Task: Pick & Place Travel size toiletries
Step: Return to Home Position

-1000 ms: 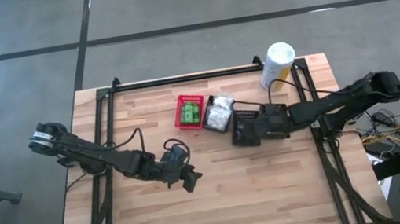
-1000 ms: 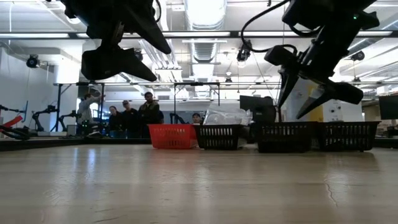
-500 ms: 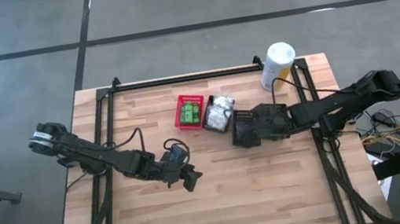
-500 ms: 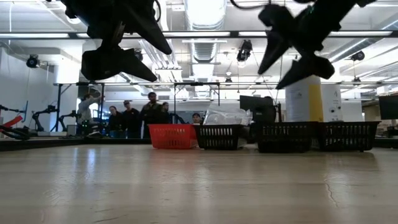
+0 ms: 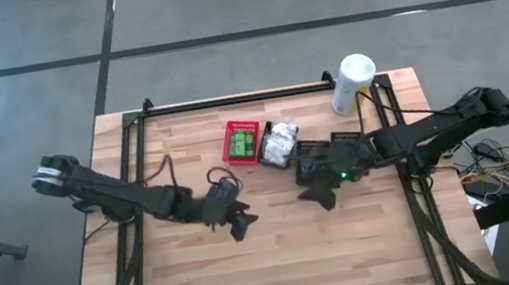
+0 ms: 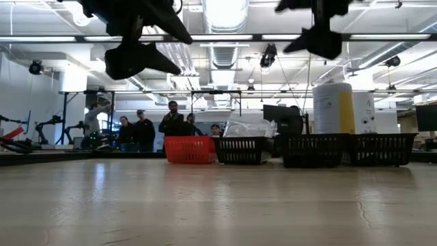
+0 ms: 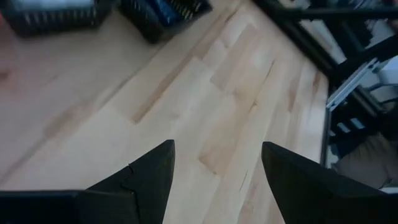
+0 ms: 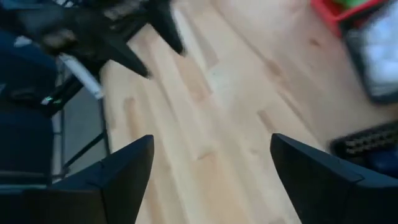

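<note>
**Both grippers open and empty above the table**

The pale wooden plank table (image 5: 282, 260) carries a row of baskets along its far side. The left gripper (image 5: 238, 224) hangs over the table's middle, fingers spread, holding nothing. The right gripper (image 5: 321, 196) hangs just in front of the black baskets, likewise spread and empty. A tall white-and-yellow canister (image 5: 353, 82) stands near the far right corner. Green packets (image 5: 244, 144) lie in the red slotted plastic basket (image 5: 229, 144). White crinkly plastic pouches (image 5: 280, 143) fill the black slotted basket (image 5: 267, 161) beside it.
</note>
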Controlling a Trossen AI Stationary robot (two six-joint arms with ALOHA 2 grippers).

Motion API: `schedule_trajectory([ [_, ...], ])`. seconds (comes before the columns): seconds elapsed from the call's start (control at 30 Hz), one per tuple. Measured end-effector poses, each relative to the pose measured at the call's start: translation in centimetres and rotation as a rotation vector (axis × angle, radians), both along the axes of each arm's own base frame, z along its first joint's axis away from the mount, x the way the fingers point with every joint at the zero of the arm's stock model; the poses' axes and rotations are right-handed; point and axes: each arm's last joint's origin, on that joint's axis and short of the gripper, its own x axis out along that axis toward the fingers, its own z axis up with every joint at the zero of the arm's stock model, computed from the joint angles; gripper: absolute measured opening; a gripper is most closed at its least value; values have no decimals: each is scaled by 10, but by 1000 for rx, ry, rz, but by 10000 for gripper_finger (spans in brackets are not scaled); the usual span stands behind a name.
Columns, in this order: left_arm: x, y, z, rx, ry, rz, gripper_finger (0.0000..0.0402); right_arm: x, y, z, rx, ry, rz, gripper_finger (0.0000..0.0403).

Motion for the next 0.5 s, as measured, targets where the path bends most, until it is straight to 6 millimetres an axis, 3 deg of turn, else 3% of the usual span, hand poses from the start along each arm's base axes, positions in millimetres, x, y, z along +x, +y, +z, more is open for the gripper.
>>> schedule_trajectory([
  [0.2, -24, 30, 24, 30, -94, -34, 245, -24, -14, -12, 38, -77, -13, 334],
  [0.33, -53, 43, 40, 72, -193, -40, 246, -50, -23, -10, 31, -266, 0, 345],
  [0.5, -89, 52, 45, 149, -335, -12, 245, -82, -28, -8, 4, -483, 19, 357],
])
